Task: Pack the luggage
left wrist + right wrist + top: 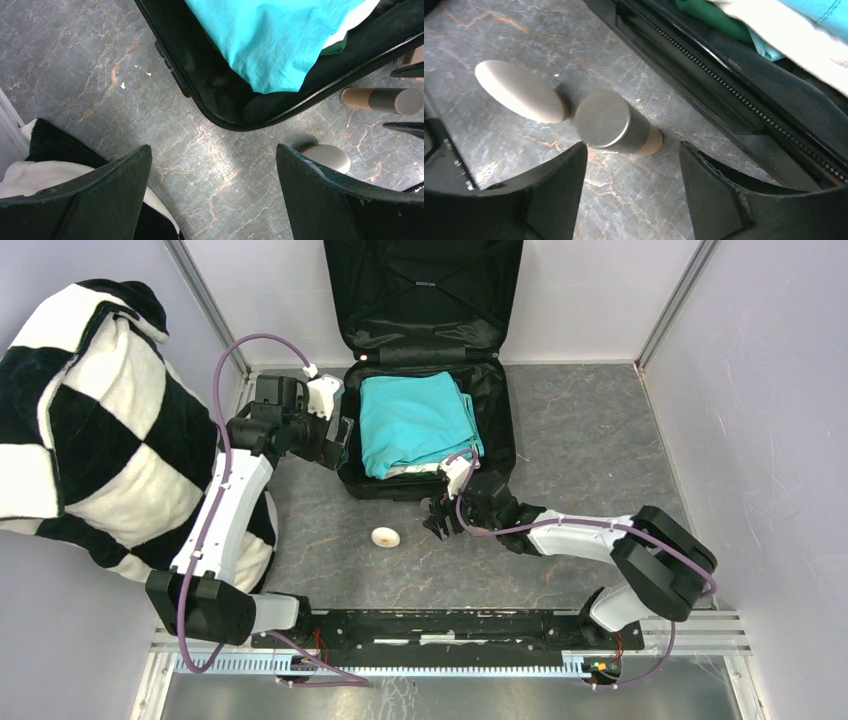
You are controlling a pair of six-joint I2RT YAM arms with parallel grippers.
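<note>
My right pincer (632,152) hangs spread around the capped tube (611,122), lined up to pinch it. The luggage (425,300) lies open at twelve o'clock, my left pincer (212,160) spread at its nine o'clock rim.

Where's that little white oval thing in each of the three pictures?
Top view: white oval on the table, near the suitcase front edge.
Left wrist: lower right, on the table.
Right wrist: upper left, beside a capped tube.
Shared landmark: the teal cloth in the suitcase.
</note>
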